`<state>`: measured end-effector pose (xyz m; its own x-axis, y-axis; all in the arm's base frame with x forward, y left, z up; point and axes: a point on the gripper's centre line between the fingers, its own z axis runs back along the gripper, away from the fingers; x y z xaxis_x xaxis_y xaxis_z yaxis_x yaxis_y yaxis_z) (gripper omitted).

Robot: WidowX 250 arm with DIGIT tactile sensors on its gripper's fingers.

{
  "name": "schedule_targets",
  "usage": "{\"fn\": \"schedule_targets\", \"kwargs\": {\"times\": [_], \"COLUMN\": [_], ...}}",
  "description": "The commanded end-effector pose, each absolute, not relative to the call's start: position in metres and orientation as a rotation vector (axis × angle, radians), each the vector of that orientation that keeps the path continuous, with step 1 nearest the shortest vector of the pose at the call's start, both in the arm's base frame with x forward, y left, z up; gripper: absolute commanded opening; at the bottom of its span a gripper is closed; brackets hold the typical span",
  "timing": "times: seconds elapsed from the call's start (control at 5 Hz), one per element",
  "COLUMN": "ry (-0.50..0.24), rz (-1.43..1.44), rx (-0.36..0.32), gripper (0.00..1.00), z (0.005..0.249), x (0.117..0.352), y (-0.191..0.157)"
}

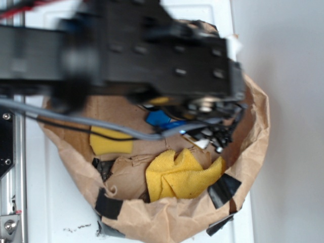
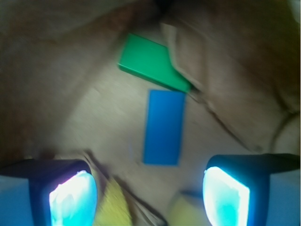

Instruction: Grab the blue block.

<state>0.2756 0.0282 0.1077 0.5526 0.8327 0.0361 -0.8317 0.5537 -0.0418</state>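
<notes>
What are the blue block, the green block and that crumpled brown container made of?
The blue block looks like smooth painted wood or plastic: flat, even colour, crisp edges; which one I cannot tell. The green block looks the same. The brown container appears to be kraft paper: matte, creased, torn edges, patched with black tape.

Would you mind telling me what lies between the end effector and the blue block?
Only bare brown paper: in the wrist view, the open end effector hangs short of the blue block, nothing between them.
</notes>
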Motion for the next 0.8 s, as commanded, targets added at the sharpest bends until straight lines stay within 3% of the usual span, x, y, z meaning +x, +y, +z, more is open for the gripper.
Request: {"fn": "schedule_targets", "kwargs": {"times": [0.0,0.2,0.6], "ry": [-0.149,-0.162,-0.191], "rz": [1.018,1.043,1.052], "rx": [-0.026,0.006,0.007], "gripper": [1.00,1.00,1.00], "z": [0.107,0.092,0.080], "x": [0.277,0.288,0.281], "y": [0.045,0.048,0.060]}}
